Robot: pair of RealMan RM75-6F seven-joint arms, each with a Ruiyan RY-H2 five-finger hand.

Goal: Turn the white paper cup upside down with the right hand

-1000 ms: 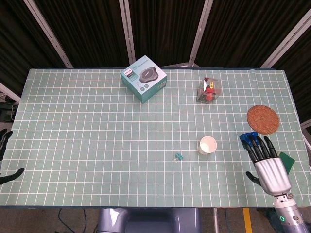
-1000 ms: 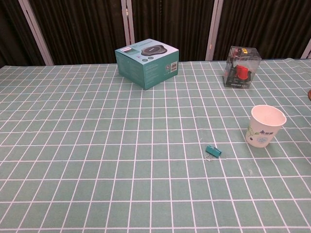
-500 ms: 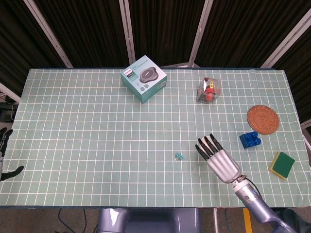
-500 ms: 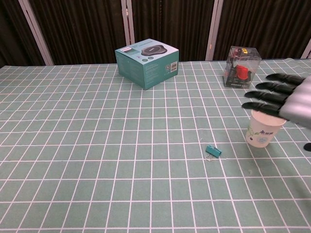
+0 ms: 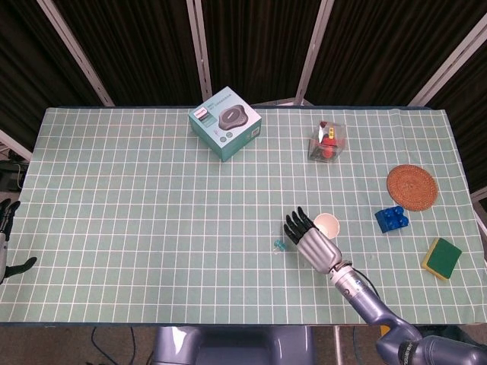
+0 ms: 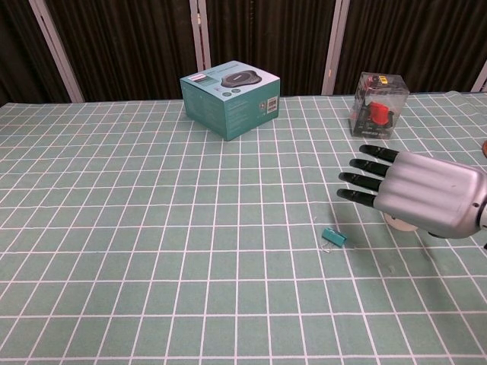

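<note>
since the right hand (image 5: 313, 243) hovers with fingers (image 6: 367, 176) spread, gripping nothing, the upright white paper cup (image 5: 326, 225) stands just behind them; it should curl around the wall before rolling the wrist, sparing the small clip (image 6: 332, 237) below the fingertips.

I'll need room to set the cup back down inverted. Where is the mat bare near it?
Bare mat lies behind the white paper cup, toward the clear toy box. Crowded: right robot hand and teal clip left, blue bricks right.

Right robot hand (image 5: 310, 240) apparently touching white paper cup (image 5: 327, 225).
</note>
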